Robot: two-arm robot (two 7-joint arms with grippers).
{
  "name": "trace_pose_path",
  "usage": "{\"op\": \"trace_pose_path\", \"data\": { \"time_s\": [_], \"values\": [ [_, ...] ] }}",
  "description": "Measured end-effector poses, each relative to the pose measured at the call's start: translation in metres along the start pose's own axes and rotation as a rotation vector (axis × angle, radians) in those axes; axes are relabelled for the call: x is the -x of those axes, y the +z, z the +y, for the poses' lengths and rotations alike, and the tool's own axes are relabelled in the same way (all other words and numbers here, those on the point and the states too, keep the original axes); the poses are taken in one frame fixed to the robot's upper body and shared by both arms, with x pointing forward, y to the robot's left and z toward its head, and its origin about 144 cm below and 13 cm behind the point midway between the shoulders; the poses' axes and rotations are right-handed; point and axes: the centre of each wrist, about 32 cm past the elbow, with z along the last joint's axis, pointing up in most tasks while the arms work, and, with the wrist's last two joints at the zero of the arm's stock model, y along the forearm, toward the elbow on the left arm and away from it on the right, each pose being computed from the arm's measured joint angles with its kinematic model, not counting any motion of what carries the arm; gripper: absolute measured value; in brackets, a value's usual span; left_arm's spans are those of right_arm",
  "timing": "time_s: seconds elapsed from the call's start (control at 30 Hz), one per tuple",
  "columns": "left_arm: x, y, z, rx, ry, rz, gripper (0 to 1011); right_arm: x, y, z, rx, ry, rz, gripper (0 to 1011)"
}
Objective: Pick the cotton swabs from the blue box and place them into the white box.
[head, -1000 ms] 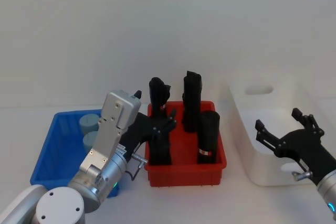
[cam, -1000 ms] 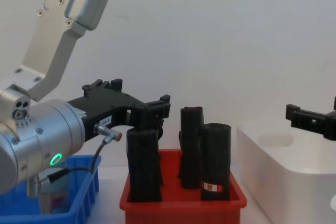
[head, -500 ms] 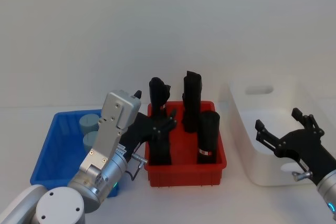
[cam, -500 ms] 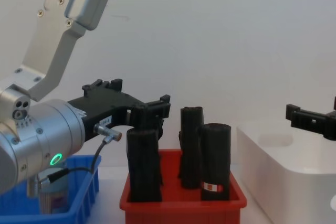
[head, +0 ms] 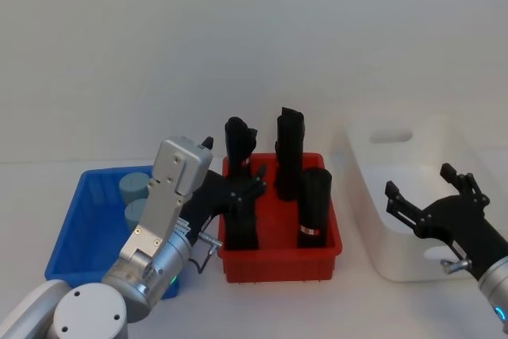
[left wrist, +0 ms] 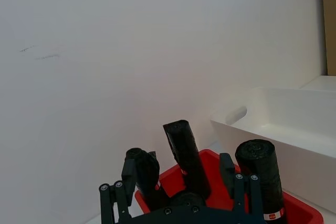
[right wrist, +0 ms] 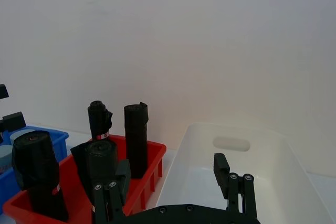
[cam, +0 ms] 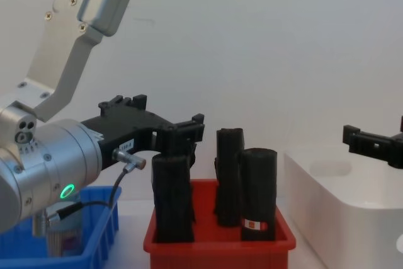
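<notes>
Your white worktop runs across the lower half of the head view. On it, at the right, stands the white box, the largest thing there, with an oval handle hole in its far wall. The silver left arm rises from the lower left corner of that view and shows large at the left of the chest view. The red bin sits at centre, just beside the white box. The blue box lies at the left, its right side hidden behind the arm. Four black rolls stand upright in the red bin. Your left claw hangs over the left part of the red bin, close beside the near left roll. You cannot tell whether it touches the roll. Its fingers are spread apart and hold nothing. Your right claw hovers at the lower right over the near end of the white box. It is released too, with its fingers wide and empty. The cotton swabs are in the blue box: two tubs with pale lids stand one behind the other near its middle.
</notes>
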Motion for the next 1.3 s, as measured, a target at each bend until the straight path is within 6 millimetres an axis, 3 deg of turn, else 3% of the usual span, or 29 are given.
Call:
{"op": "trace_pose_path", "data": {
  "time_s": [0.87, 1.3],
  "values": [
    [0.0, 0.0, 0.0, 0.0, 0.0, 0.0, 1000, -0.012, 0.017, 0.015, 0.021, 0.205, 0.006, 1002],
    [0.0, 0.0, 0.0, 0.0, 0.0, 0.0, 1000, -0.02, 0.031, 0.04, 0.087, 0.371, -0.024, 1002]
  ]
}}
